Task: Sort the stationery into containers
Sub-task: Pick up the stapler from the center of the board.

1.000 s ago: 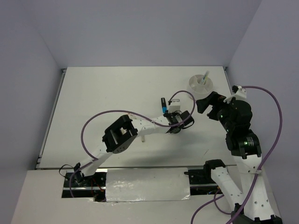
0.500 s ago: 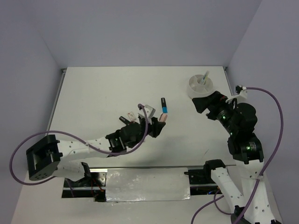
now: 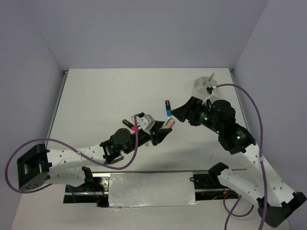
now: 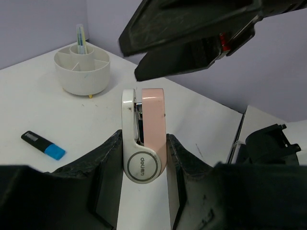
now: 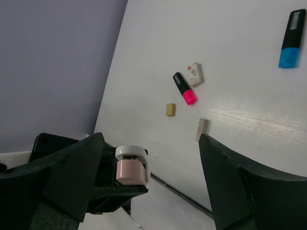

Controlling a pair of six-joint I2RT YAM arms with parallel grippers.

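The left hand [image 3: 160, 133] was closed on a small pink-and-white piece [image 4: 144, 158] marked "deli", holding it upright between both fingers and clear of the bench [image 3: 105, 96], near the middle of the bench's near half. The right hand [image 3: 176, 113] hung just beyond it with its jaws spread wide and nothing between them. From the right wrist, that pink-and-white piece [image 5: 130, 167] showed low between the two open fingers [image 5: 72, 177], touching neither. A blue-and-black highlighter [image 3: 168, 109] lay flat on the bench just beside the right hand. A pink-and-black highlighter [image 5: 184, 88] lay further to the left, close to the left arm's wrist. A white eraser [image 5: 195, 74] sat just beside that highlighter's black end, with a tan eraser [image 5: 171, 109] and a pale eraser [image 5: 202, 129] near them, each apart from the others. The round white bowl [image 3: 199, 85] stood at the far right of the bench, well apart from the loose pieces. In the left wrist view its inner dividers were visible, and a thin pen [image 4: 80, 36] stood upright in its central compartment.
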